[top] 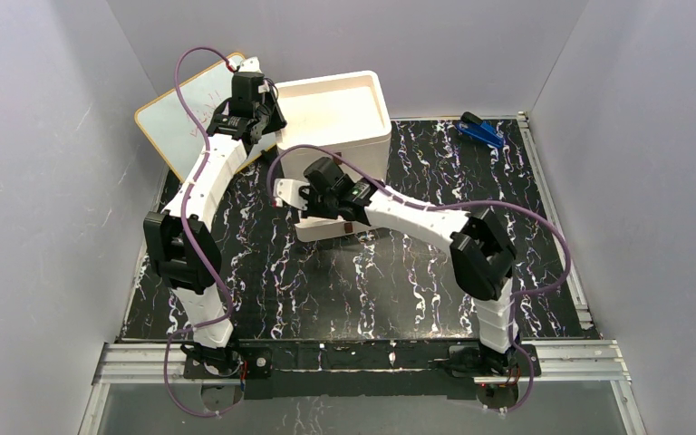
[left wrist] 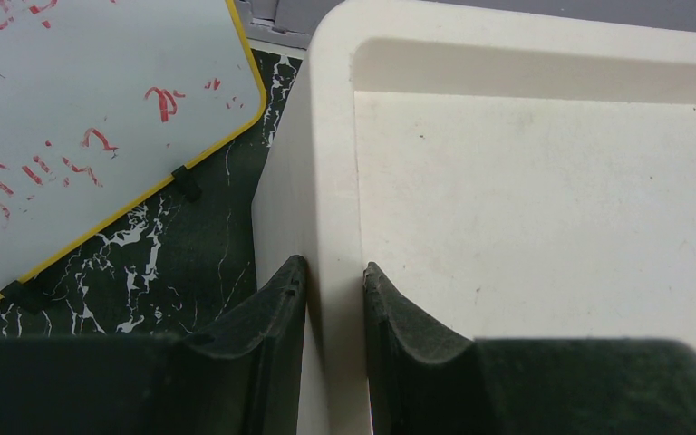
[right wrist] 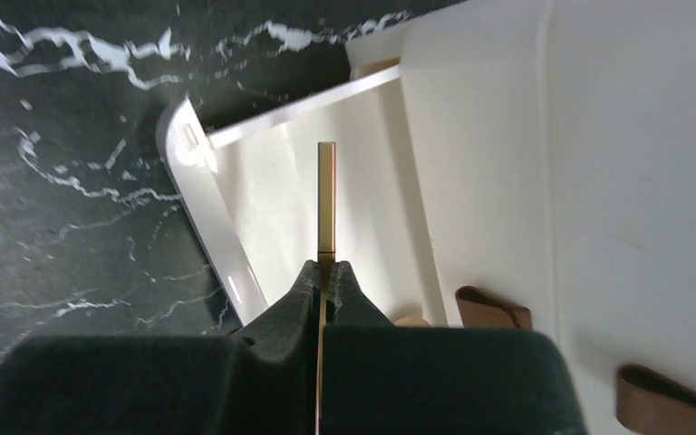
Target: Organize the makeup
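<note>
My right tool (right wrist: 326,268) is clamped on a thin tan-gold stick (right wrist: 326,190). The stick juts straight out past the fingertips and hangs over the pulled-out white drawer (right wrist: 267,204), above its floor and not touching it as far as I can tell. The drawer sticks out from the white plastic drawer box (left wrist: 326,136), and two brown strap handles (right wrist: 494,308) show on the box front beside it. My left tool (left wrist: 335,276) pinches the box's left wall, one finger outside and one inside the shallow top tray, so it braces the box on the black marbled counter (right wrist: 72,109).

I judge this to be the stowing step: the stick is carried and lined up, but not yet let go. Next I should lower the right tool a little so the stick lies flat along the drawer floor, clear of the drawer's rounded front lip. Then I should part the fingers gently so it doesn't bounce out. The left tool should hold firm meanwhile. I see no other makeup in these views, so I can't judge how much remains.
</note>
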